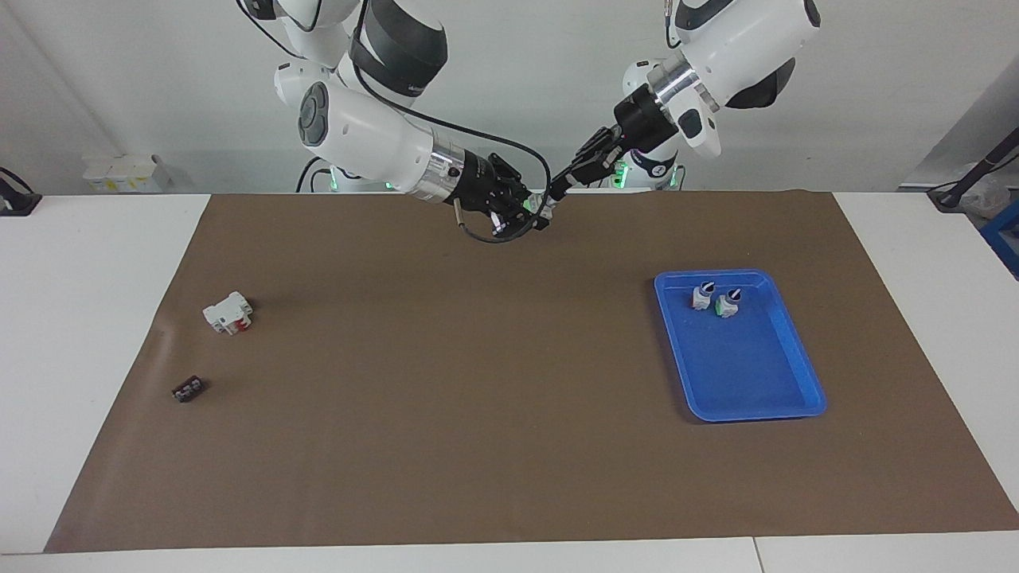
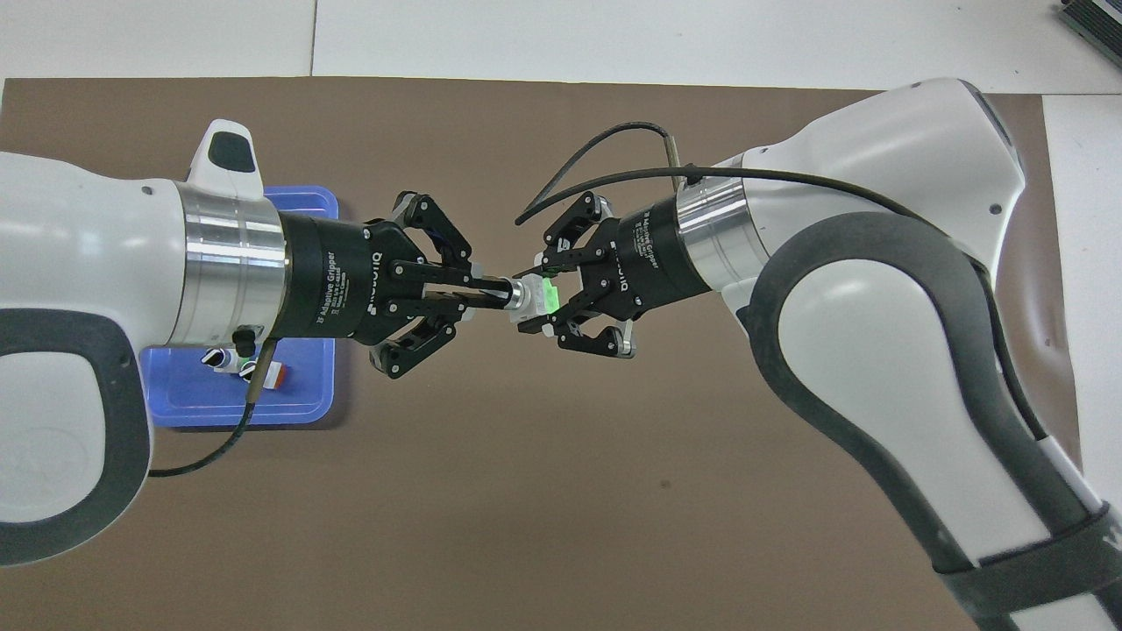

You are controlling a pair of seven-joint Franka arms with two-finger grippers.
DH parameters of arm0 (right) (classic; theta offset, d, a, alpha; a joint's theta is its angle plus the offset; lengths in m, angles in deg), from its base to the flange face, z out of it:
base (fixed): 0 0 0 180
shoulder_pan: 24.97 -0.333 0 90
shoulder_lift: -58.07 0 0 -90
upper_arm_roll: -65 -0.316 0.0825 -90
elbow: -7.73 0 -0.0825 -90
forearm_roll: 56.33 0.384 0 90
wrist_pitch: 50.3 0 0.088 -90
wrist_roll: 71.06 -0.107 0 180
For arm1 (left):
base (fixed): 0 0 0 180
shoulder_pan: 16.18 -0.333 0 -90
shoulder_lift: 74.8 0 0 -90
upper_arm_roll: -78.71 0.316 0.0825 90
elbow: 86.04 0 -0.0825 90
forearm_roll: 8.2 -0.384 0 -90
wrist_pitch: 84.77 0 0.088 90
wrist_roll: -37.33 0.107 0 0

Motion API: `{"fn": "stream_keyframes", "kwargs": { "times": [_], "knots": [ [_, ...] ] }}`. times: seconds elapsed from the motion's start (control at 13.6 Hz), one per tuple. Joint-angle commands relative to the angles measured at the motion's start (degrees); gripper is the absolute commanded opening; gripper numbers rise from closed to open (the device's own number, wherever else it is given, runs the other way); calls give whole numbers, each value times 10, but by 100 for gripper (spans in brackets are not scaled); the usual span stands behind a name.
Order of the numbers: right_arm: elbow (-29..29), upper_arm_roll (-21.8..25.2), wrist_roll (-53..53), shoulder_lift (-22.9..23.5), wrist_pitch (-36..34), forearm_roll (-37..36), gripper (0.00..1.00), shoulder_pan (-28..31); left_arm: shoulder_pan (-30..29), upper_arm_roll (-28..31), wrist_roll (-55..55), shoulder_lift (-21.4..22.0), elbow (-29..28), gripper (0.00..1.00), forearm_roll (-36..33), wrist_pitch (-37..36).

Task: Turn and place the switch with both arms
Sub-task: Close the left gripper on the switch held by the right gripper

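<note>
Up in the air over the mat [image 1: 478, 398], at the edge nearest the robots and about midway along the table, the two arms meet tip to tip with the switch [image 2: 535, 296] between them. The right gripper [image 2: 548, 298] is clamped on the switch's green end, its outer links splayed to the sides. The left gripper [image 2: 495, 294] comes in from the other direction with its fingertips pinched together on the knob end (the links splay wide here too, but the tips are closed). In the facing view the pair sits at the same spot, the right gripper [image 1: 525, 211] and left gripper [image 1: 549, 197] touching the switch [image 1: 535, 205] from either end, well above the mat.

Farther out, toward the left arm's end, a blue tray [image 1: 764, 382] lies on the mat. Two more knob switches stand in its corner nearest the robots, one with a red part [image 1: 700, 296] and one with a green part [image 1: 726, 303], just beside each other.

Toward the right arm's end, a white block [image 1: 228, 312] with a red part lies on the mat. Farther still from the robots is a small dark part [image 1: 189, 390].
</note>
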Motion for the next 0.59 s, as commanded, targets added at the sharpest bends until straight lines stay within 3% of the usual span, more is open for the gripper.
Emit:
{"fn": "stream_keyframes", "kwargs": {
  "times": [0.0, 0.51],
  "knots": [
    [-4, -8, 7, 2, 24, 8, 0, -6, 6, -20, -102, 2, 3, 0, 23, 23],
    [-5, -8, 8, 2, 24, 8, 0, -6, 6, -20, -193, 3, 2, 0, 18, 26]
  ]
}}
